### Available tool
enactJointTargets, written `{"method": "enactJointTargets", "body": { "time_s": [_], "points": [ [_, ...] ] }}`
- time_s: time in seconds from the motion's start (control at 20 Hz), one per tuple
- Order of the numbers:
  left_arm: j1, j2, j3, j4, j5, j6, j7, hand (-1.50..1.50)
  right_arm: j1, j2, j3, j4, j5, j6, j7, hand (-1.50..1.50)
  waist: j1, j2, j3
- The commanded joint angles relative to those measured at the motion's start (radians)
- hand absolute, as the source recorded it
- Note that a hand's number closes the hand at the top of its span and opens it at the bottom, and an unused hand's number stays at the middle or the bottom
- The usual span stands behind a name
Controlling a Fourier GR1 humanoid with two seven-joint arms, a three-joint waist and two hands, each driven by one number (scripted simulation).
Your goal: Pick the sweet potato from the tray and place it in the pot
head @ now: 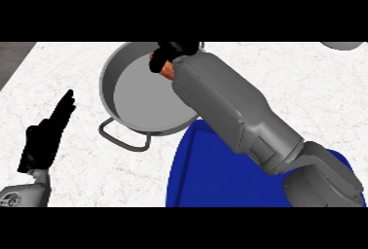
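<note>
An orange sweet potato (165,68) shows between the fingers of my right hand (174,50), which is shut on it above the far right part of the grey pot (137,92). The pot is round with a loop handle at its near side. My right forearm reaches from the lower right across the blue tray (215,180), hiding much of it. Most of the sweet potato is hidden by the hand. At the left, my left hand (46,133) stays open with fingers straight, resting over the counter.
The white marbled counter (72,73) spreads around the pot and tray. A pale round object (345,45) peeks in at the top right corner. A dark strip runs along the counter's top left edge.
</note>
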Motion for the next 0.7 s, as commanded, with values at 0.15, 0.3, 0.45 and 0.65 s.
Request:
{"method": "enactJointTargets", "body": {
  "time_s": [0.15,0.3,0.45,0.65],
  "points": [
    [-0.030,-0.012,-0.018,0.015,-0.015,0.004,0.015,0.00,0.028,0.000,-0.045,0.045,-0.100,-0.054,-0.145,-1.50,0.008,0.003,0.000],
    [-0.012,-0.009,-0.012,0.016,-0.010,-0.002,-0.006,0.00,0.009,0.000,-0.083,0.024,-0.140,-0.108,-0.207,-1.50,0.016,0.002,0.001],
    [-0.018,-0.022,-0.013,0.014,-0.011,0.010,0.017,0.00,0.057,0.000,-0.167,-0.060,-0.215,-0.236,-0.341,-1.50,-0.003,0.001,0.004],
    [0.015,-0.006,-0.006,-0.003,-0.018,0.008,0.009,0.00,0.069,0.000,-0.231,-0.116,-0.336,-0.273,-0.400,-1.50,-0.008,-0.012,0.003]
  ]
}}
